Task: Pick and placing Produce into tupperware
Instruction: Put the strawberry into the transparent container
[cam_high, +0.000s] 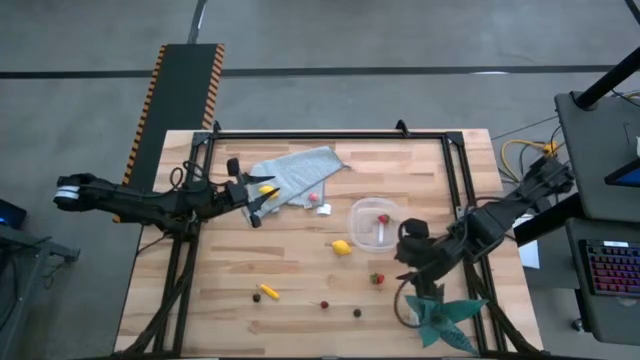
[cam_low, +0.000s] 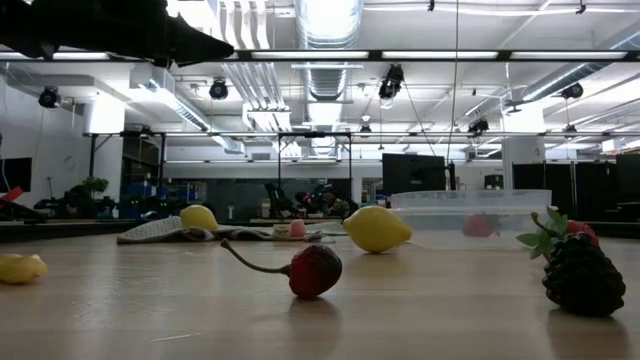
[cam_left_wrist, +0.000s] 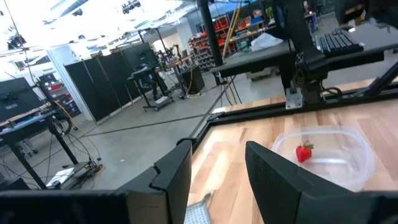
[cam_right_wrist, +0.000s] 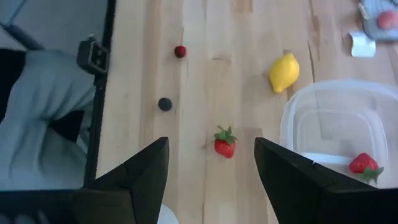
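Note:
The clear tupperware (cam_high: 373, 222) sits mid-table with one red strawberry (cam_high: 383, 218) lying in it. A yellow lemon (cam_high: 342, 247) lies just near of it, and another strawberry (cam_high: 377, 278) lies nearer still. An orange-yellow stick (cam_high: 268, 292) and dark round bits (cam_high: 324, 304) (cam_high: 357, 313) lie along the near side. A second lemon (cam_high: 266, 189) rests on the grey-blue cloth (cam_high: 300, 170). My left gripper (cam_high: 255, 197) hovers open by that lemon. My right gripper (cam_right_wrist: 210, 142) is open above the loose strawberry (cam_right_wrist: 224, 143).
A small pink round thing (cam_high: 313, 197) and a small white block (cam_high: 323, 209) lie at the cloth's near edge. The teal spiky plant (cam_high: 440, 315) stands at the near right corner, close under my right arm. A black frame rail (cam_high: 330, 133) borders the table.

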